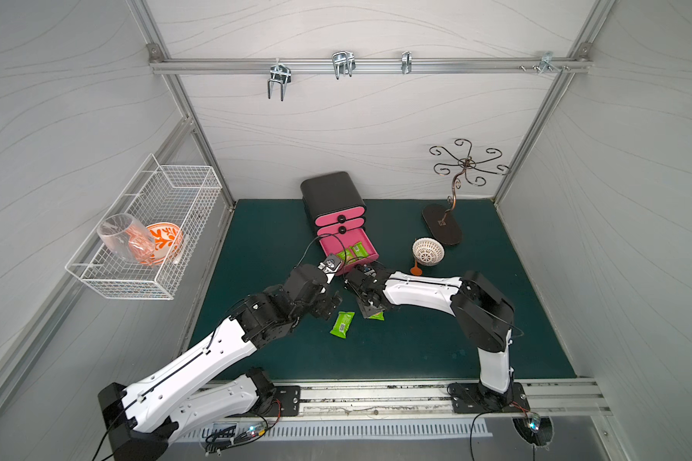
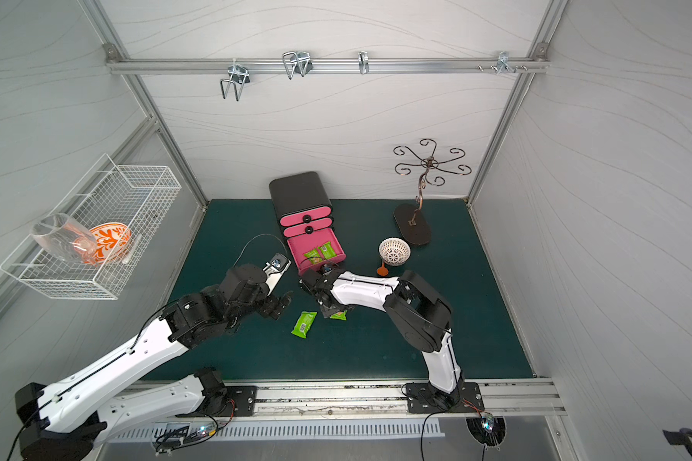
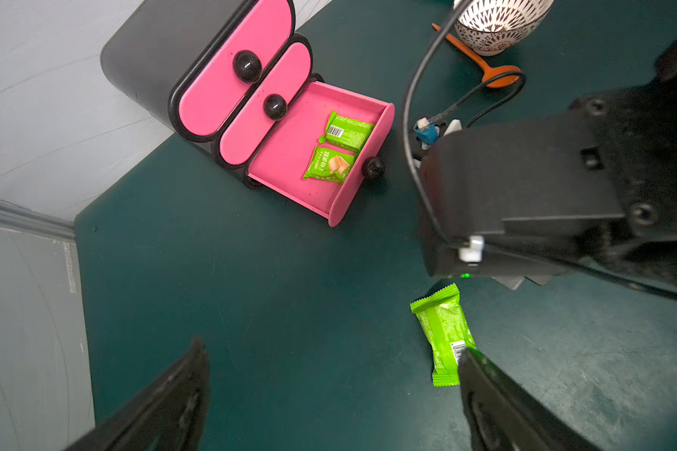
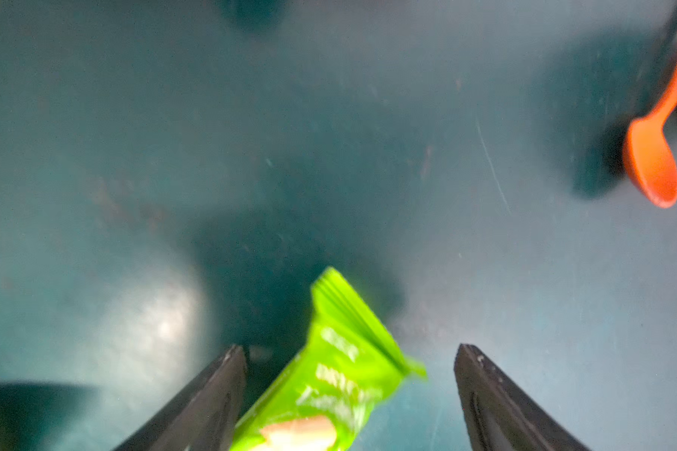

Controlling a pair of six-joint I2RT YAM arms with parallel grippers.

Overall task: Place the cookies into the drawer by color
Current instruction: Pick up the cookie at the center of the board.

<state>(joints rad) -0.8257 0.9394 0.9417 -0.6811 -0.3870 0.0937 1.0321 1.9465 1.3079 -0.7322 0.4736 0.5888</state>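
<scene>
Dark green worktop (image 1: 416, 351) is carrying six items. A black-and-pink three-drawer chest (image 1: 330, 193) is standing at the back, its bottom drawer pulled out. A bronze scroll-hook stand (image 1: 442, 224) is standing back right. A white patterned bowl (image 1: 428, 251) is sitting near its base, with an orange spoon (image 1: 415, 268) lying just beside the bowl. A green cookie packet (image 1: 342, 324) is lying near the centre, and a second green packet (image 1: 376, 316) is lying near it, partly hidden.

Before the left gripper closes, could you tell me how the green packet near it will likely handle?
The green packet has a thin-looking wrapper crimped at the ends, so it would probably dent and feel light. Its glossy film may slip. Lying flat on the mat, it should slide, not roll.
</scene>
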